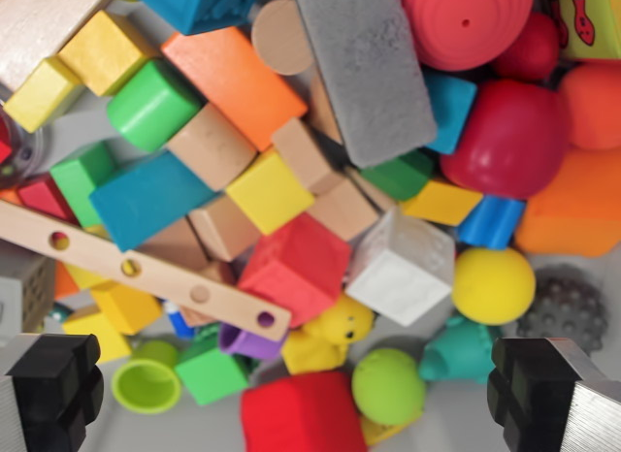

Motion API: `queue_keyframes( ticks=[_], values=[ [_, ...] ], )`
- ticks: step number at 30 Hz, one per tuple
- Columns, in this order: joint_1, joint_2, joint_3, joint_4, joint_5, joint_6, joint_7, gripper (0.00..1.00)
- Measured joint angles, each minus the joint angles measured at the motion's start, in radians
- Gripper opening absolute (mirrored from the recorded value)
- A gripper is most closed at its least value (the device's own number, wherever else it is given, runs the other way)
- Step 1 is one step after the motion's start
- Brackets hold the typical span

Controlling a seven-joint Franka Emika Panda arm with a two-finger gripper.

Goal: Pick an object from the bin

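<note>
Nothing is picked yet: the gripper (296, 399) hangs spread and empty over the toys, red block (296, 266) at 6 o'clock.

Red block (303, 413) at bottom cut off by frame edge. Gripper (310, 399) only partly in shot, just black pads (53, 389) poking in at corners. Pink dome (466, 20) chopped by top edge. Purple piece (247, 342) mostly buried under holed wooden strip (136, 270). Yellow card with red fish (582, 20) cropped top right, print blurry.
</note>
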Motion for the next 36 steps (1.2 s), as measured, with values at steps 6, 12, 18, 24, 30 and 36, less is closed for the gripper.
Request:
queue_keyframes(
  ticks=[6,12,18,24,30,36],
  values=[
    [0.004,0.008,0.0,-0.001,0.002,0.01,0.029,1.0],
    [0.009,0.017,0.001,-0.002,0.004,0.022,0.064,1.0],
    [0.015,0.027,0.002,-0.003,0.008,0.036,0.106,1.0],
    [0.023,0.041,0.003,-0.004,0.012,0.053,0.158,1.0],
    [0.031,0.054,0.003,-0.004,0.017,0.071,0.21,1.0],
    [0.041,0.072,0.003,-0.004,0.022,0.092,0.271,1.0]
  ],
)
